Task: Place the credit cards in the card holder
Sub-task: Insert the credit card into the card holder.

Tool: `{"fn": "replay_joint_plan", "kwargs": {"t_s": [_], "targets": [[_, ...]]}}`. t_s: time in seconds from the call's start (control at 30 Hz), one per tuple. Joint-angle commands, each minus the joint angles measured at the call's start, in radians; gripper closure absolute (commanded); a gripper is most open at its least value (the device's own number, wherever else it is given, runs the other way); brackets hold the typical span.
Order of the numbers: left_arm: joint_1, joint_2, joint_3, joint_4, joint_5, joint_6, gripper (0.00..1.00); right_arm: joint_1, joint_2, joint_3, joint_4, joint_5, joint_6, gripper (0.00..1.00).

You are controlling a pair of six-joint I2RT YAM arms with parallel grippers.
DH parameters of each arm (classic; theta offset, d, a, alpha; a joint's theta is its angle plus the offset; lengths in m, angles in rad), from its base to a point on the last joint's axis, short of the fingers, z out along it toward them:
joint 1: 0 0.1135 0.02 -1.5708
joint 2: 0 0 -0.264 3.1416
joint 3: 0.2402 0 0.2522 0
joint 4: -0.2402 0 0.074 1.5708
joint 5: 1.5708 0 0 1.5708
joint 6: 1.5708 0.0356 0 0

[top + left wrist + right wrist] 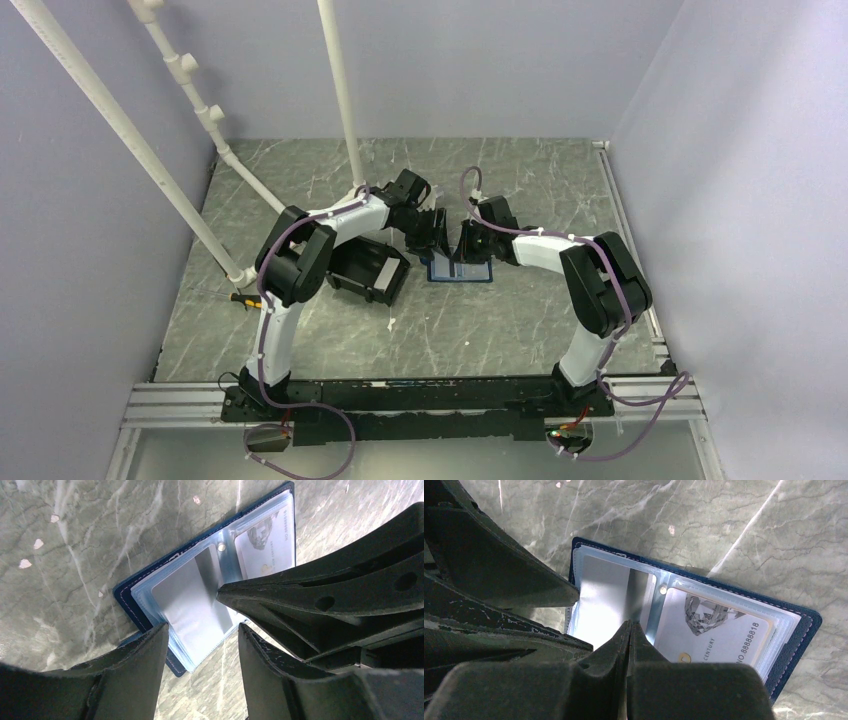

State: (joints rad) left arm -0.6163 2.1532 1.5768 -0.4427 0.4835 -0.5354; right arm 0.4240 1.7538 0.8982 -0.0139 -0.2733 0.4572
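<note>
The holder (460,270) lay open on the worktop (530,185), a pale card (714,635) sleeved inside. The left claw (202,634) stood apart over its edge. The right claw (629,626) was pressed together, tips at a clear sleeve.

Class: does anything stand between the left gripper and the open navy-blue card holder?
Nothing lies between the left gripper and the flat navy-blue card holder; only the shut right gripper appears to press its clear plastic sleeve mid-page.

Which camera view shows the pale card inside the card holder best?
The right wrist view: the pale card lies large under its clear sleeve, printing readable. The left wrist view shows it partly, cut by the right pincer. The top view shows only the card holder, tiny.
</note>
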Motion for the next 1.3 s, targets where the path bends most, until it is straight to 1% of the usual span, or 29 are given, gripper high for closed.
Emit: {"fn": "replay_joint_plan", "kwargs": {"t_s": [0.0, 0.1, 0.17, 0.37, 0.5, 0.73, 0.97, 1.1, 1.27], "targets": [[-0.014, 0.001, 0.011, 0.041, 0.025, 0.009, 0.41, 0.001, 0.021, -0.025, 0.009, -0.006, 0.009, 1.00], [-0.034, -0.023, 0.051, -0.055, -0.162, 0.072, 0.42, 0.001, 0.021, -0.025, 0.009, -0.004, 0.009, 1.00], [-0.039, -0.030, 0.058, -0.085, -0.206, 0.094, 0.42, 0.001, 0.021, -0.024, 0.009, -0.004, 0.008, 1.00], [-0.045, -0.120, -0.018, 0.022, -0.192, 0.076, 0.45, 0.001, 0.024, -0.025, 0.009, -0.002, 0.005, 1.00], [-0.045, -0.141, -0.008, 0.050, -0.199, 0.082, 0.46, 0.001, 0.024, -0.024, 0.007, -0.001, 0.003, 1.00], [-0.040, -0.030, 0.107, -0.006, -0.143, 0.094, 0.44, 0.001, 0.024, -0.022, 0.005, -0.002, 0.001, 1.00], [-0.040, 0.043, 0.184, -0.042, -0.181, 0.131, 0.42, 0.001, 0.023, -0.022, 0.000, -0.004, -0.003, 1.00], [-0.041, 0.056, 0.186, -0.060, -0.196, 0.130, 0.41, 0.001, 0.026, -0.018, -0.002, -0.006, -0.005, 1.00], [-0.040, 0.047, 0.150, -0.059, -0.231, 0.139, 0.41, 0.001, 0.031, -0.019, 0.002, -0.008, -0.002, 1.00]]}}
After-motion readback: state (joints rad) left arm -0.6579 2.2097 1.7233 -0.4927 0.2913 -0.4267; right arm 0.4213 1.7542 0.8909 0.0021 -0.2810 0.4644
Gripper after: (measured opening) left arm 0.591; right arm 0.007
